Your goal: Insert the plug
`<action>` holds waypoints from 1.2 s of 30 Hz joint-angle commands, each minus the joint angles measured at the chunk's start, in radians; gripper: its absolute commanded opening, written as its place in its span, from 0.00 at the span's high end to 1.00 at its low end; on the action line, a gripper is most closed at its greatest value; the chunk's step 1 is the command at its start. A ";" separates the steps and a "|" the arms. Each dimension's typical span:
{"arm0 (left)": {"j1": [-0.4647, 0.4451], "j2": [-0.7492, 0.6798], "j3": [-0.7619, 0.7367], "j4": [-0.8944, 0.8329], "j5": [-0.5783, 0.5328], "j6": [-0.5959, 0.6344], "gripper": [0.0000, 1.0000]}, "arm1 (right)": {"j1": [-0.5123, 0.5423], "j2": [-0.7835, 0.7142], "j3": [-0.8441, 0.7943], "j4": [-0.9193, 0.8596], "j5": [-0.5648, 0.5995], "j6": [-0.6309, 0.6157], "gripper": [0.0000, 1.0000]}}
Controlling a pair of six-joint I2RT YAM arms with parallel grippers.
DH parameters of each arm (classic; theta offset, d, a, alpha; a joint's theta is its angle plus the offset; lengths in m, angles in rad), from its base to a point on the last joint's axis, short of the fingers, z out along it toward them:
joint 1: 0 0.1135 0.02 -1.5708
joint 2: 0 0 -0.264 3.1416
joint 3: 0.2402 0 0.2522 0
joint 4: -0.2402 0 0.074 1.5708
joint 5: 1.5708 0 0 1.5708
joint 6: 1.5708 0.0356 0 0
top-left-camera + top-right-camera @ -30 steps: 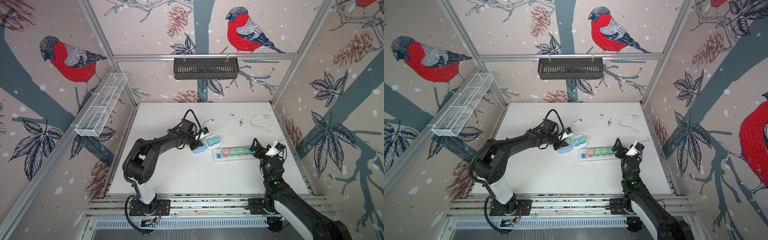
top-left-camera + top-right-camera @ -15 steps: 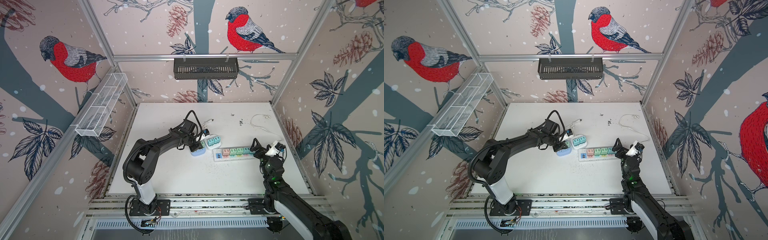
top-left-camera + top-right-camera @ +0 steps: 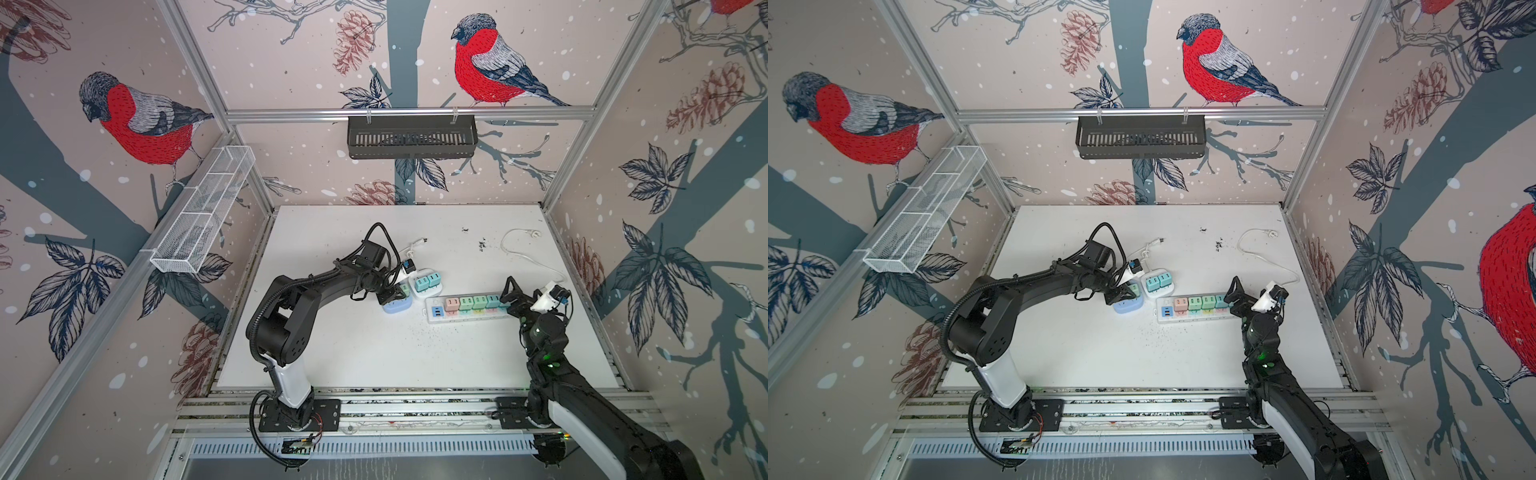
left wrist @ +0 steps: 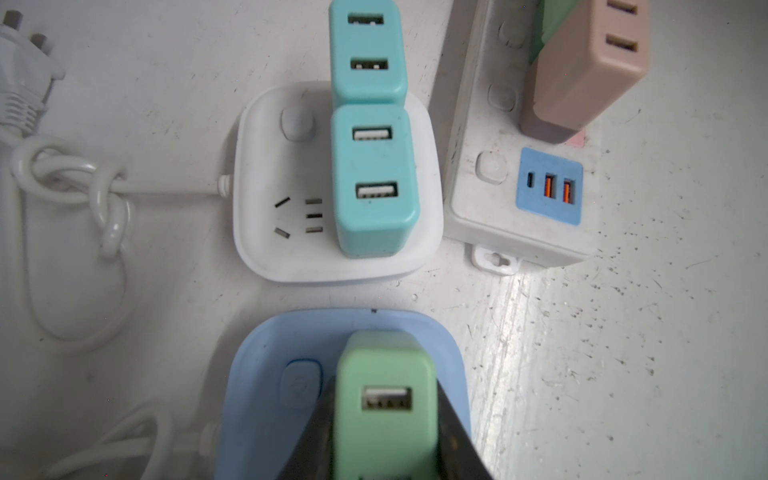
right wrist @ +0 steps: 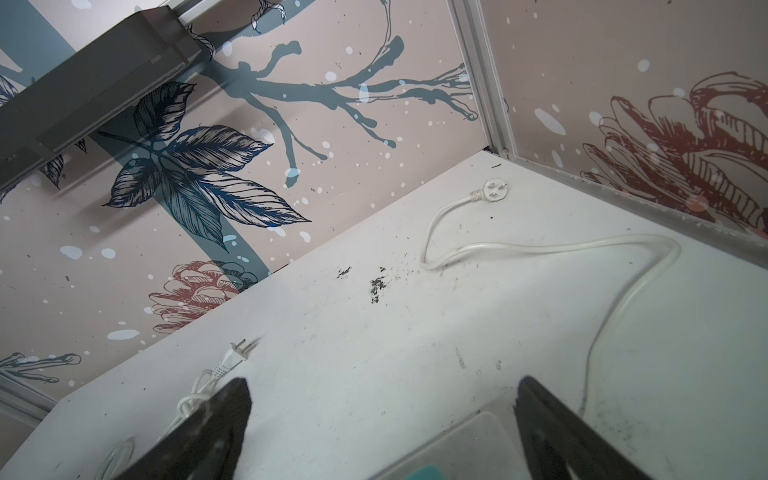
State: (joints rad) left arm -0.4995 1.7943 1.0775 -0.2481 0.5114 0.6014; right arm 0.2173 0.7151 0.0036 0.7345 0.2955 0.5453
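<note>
Clamping the green plug [image 4: 386, 407] is what your left gripper [image 3: 392, 296] is doing right now. Its jaws are pinching tight on the plug's sides. The plug is standing upright over the blue socket base [image 4: 291, 340], which is lying just beside the USB-port end of the long power strip [image 3: 435, 312]. (Caller)

Is it seating, though? From the left wrist view I'm not managing to tell whether the prongs are sitting fully home or only resting at the slots, because the plug's own body is hiding the joint. (Spotter)

I'm calling this the insertion step itself, and by my reading you're getting close to the end of the job. Your right gripper [image 5: 382, 388] is hanging at the strip's opposite end with its jaws standing wide apart and gripping nothing. The strip's end is showing between its fingers. (Caller)

As I'm judging it, you're needing a straight push down next, keeping the plug square to the base. That base is lying loose and could be sliding toward the strip under a crooked push. I'd be letting go only once the plug is sitting flush. (Spotter)
</note>
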 commanded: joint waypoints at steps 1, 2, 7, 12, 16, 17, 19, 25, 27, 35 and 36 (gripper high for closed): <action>-0.002 0.029 0.022 -0.147 -0.111 -0.005 1.00 | -0.001 -0.007 -0.019 0.009 -0.001 -0.010 0.00; -0.002 0.038 0.035 -0.159 -0.126 -0.011 1.00 | 0.001 -0.007 -0.019 0.008 0.000 -0.009 0.00; -0.004 0.034 0.041 -0.147 -0.141 -0.031 1.00 | 0.001 0.001 -0.016 0.011 0.001 -0.009 0.00; -0.014 -0.031 0.025 -0.124 -0.164 -0.044 0.89 | 0.001 0.002 -0.014 0.010 0.003 -0.008 0.00; -0.018 -0.100 0.015 -0.119 -0.157 -0.057 0.02 | 0.001 0.003 -0.016 0.008 0.007 -0.007 0.00; -0.020 -0.128 0.014 -0.119 -0.140 -0.061 0.02 | -0.001 0.003 -0.016 0.010 0.009 -0.006 0.00; -0.024 -0.196 -0.005 -0.095 -0.132 -0.074 0.01 | 0.000 0.007 -0.016 0.011 0.018 -0.002 0.00; -0.024 -0.498 -0.147 0.084 -0.284 -0.178 0.02 | -0.018 0.010 0.025 -0.043 0.005 0.008 0.00; -0.024 -0.629 -0.244 0.220 -0.355 -0.233 0.02 | -0.023 -0.013 0.108 -0.194 0.007 0.038 0.00; 0.066 -1.036 -0.639 0.722 -0.604 -0.466 0.02 | -0.030 -0.096 0.325 -0.428 0.023 0.044 0.00; 0.099 -1.051 -0.656 0.726 -0.642 -0.510 0.02 | -0.032 -0.098 0.349 -0.443 0.027 0.034 0.00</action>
State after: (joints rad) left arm -0.4477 0.7830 0.4648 0.2508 0.0315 0.2440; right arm 0.1883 0.6254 0.3080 0.3889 0.2962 0.5762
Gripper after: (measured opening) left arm 0.981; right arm 0.995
